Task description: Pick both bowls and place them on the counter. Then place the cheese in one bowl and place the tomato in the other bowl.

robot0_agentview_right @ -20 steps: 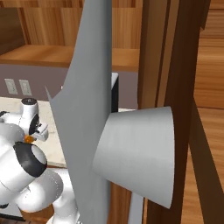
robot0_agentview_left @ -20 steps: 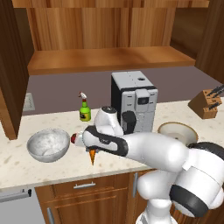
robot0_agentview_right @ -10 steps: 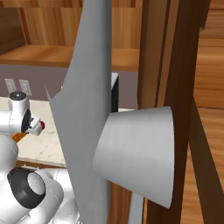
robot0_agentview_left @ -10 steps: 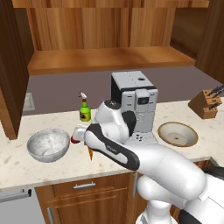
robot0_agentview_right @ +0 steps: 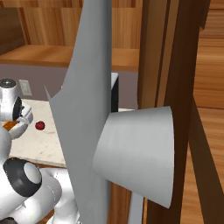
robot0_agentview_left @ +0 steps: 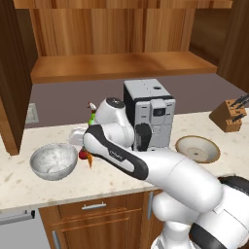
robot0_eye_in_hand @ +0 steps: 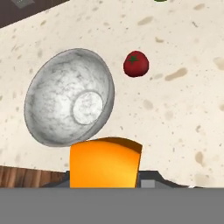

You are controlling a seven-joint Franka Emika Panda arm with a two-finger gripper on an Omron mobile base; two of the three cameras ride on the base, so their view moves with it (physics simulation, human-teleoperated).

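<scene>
End effector [robot0_agentview_left: 90, 158] clamped on flat orange cheese wedge [robot0_eye_in_hand: 105, 162], just right of deep grey-white marbled bowl [robot0_agentview_left: 53, 161]. Small dark-red round tomato [robot0_eye_in_hand: 136, 64] on beige speckled surface [robot0_agentview_left: 116, 177] beside.

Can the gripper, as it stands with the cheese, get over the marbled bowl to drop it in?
Probably yes. The gripper holds the cheese just beside the marbled bowl, which sits open and empty on the counter; the tomato lies off to the side.
</scene>
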